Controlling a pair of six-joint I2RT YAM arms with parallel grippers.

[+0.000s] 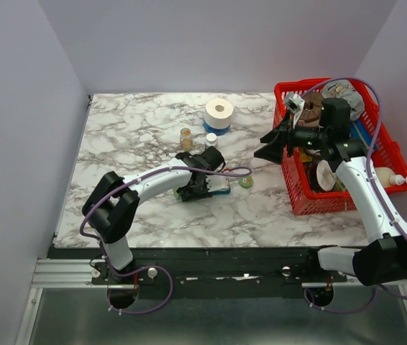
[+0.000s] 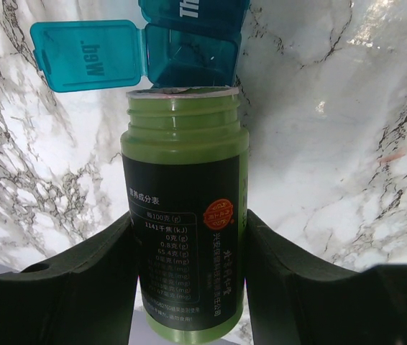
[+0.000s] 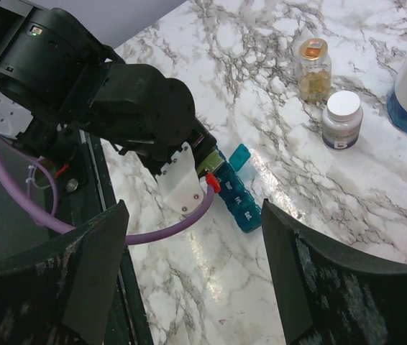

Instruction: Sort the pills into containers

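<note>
While the left gripper [image 2: 189, 241] pinches the green bottle [image 2: 185, 180], its mouth seemingly touches the open compartment [image 2: 189, 61] of the teal pill organizer [image 1: 214, 187] lying mid-table straight ahead, the spread right gripper [image 3: 193, 215] well apart.

Left arm [image 1: 153, 183], right arm [image 1: 365, 190]: white links, black joint housings. Lilac cable [image 3: 157, 235] along each, arcing at 12 o'clock of right wrist. Left pincer [image 2: 189, 224]: broad matte-black fingers [image 2: 81, 287]. Black base rail [image 1: 211, 269] at 6 o'clock.
</note>
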